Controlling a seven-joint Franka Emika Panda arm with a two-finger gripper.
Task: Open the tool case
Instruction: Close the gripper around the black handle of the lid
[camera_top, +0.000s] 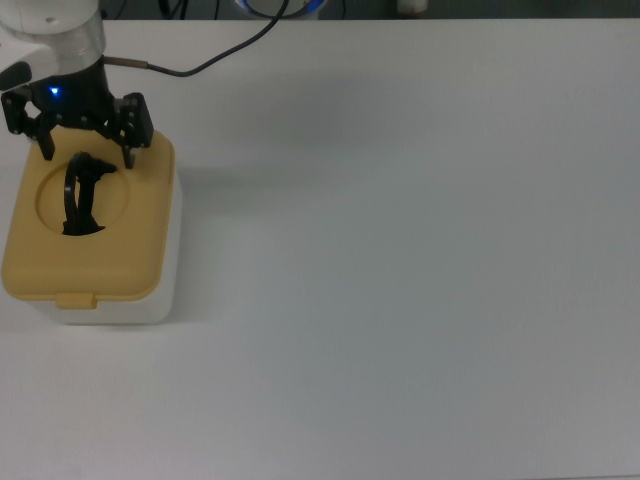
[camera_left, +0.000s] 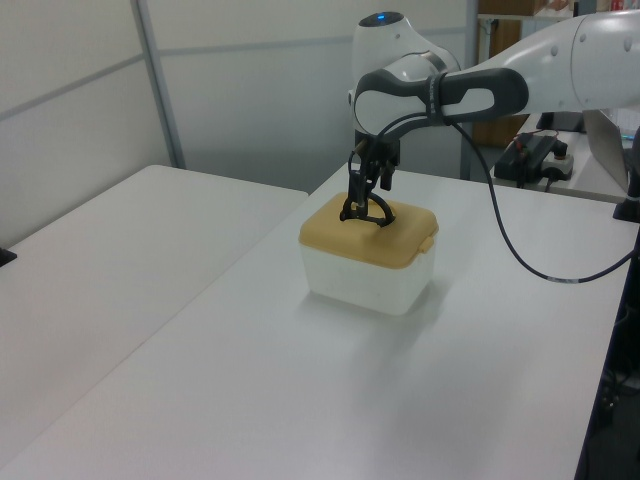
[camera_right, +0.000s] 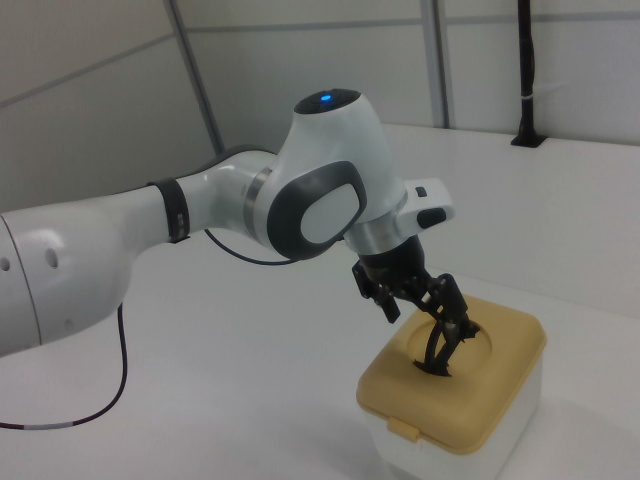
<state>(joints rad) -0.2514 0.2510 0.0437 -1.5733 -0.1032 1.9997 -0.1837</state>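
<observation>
The tool case (camera_top: 105, 290) is a white tub with a tan-yellow lid (camera_top: 120, 250), standing at the top view's left. Its black handle (camera_top: 80, 195) stands up in the lid's round recess. My gripper (camera_top: 87, 152) is open, low over the far part of the lid, with one finger on each side of the handle's far end and nothing held. In the left view the gripper (camera_left: 364, 192) hangs just above the handle (camera_left: 368, 212). The right view has the gripper (camera_right: 425, 315) over the recess and a small latch tab (camera_right: 402, 430) on the lid's near edge.
A black cable (camera_top: 205, 60) trails from the arm across the white table (camera_top: 420, 260). The left view has a second table (camera_left: 110, 250) on its left. A dark device (camera_left: 535, 150) sits behind on the left view's right.
</observation>
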